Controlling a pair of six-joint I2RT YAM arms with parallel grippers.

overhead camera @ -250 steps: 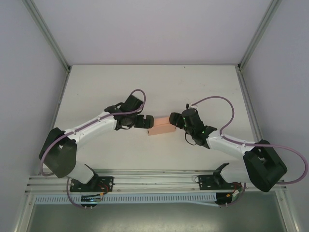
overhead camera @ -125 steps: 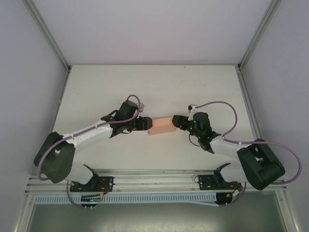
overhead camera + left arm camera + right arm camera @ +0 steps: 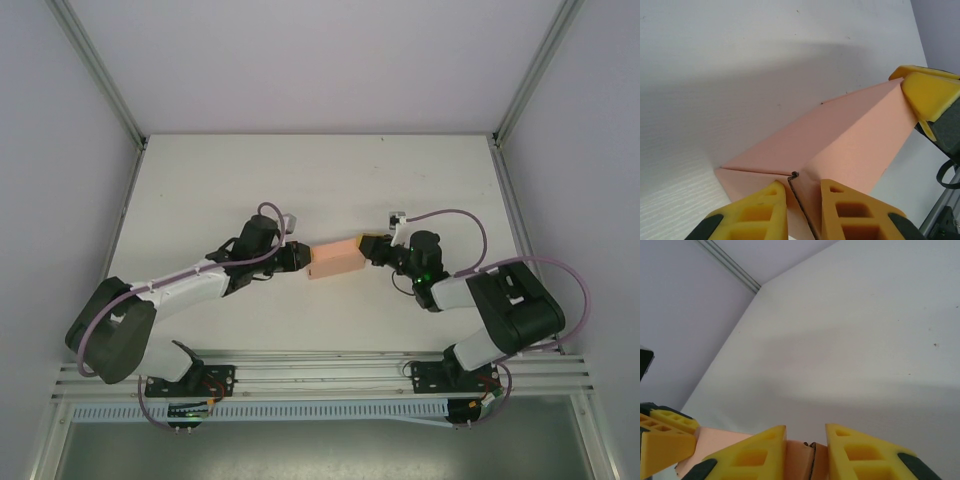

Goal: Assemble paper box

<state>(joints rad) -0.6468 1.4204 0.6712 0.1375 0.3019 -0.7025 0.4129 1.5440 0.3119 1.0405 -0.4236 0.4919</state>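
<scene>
Top external shows us the paper box (image 3: 334,259) at the middle of the frame, over the white table (image 3: 300,180) and spanning the gap between our two arms. Our left gripper (image 3: 300,257) pinches its left end and our right gripper (image 3: 372,247) its right end. From the left wrist we see yellow fingers (image 3: 760,210) drawn narrow on a card edge at bottom centre. From the right wrist we see the same narrow pinch on pink card at the bottom edge.
</scene>
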